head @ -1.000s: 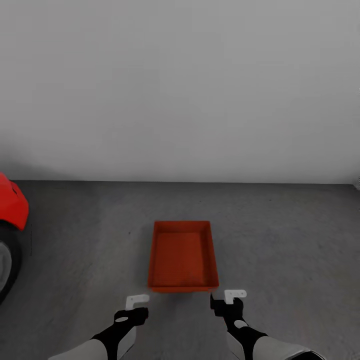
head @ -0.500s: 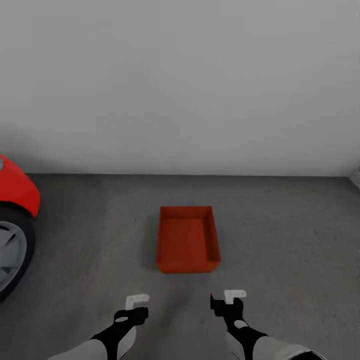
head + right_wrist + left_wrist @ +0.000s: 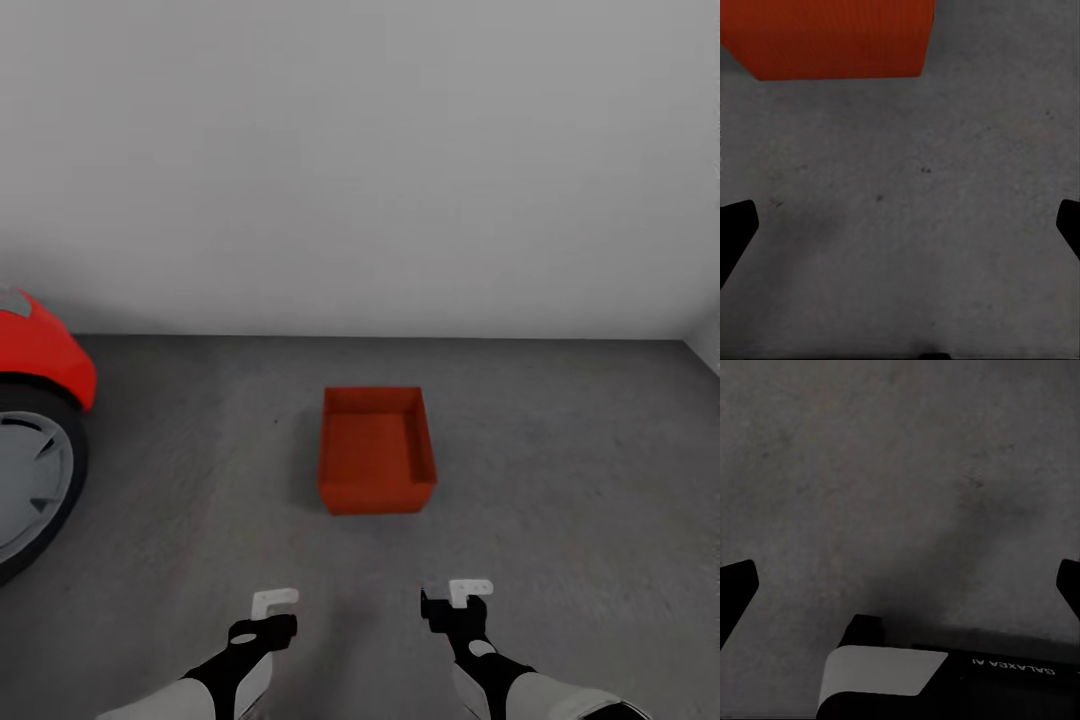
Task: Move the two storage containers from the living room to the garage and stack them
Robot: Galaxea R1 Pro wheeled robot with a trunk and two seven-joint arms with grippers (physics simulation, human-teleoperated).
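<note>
Grey concrete floor runs up to a plain white wall, with the nose and front wheel of a red car at the left edge of the head view. One orange-red container sits on the floor, open side up and empty, well apart from the car and short of the wall. Only this one container is in view, so by my reckoning the stacking half of the task is not yet done.

Both arms are held low in front of the trunk. The left gripper and right gripper hover over bare floor, on the near side of the container and apart from it. In each wrist view the jaws stand wide apart at the frame edges with nothing between them; the right wrist view catches the near wall of the container.

The risk I see lies in the base: a turn toward the left could brush the car, and rolling forward carelessly could nudge the container out of place before the other one is stacked on it.
</note>
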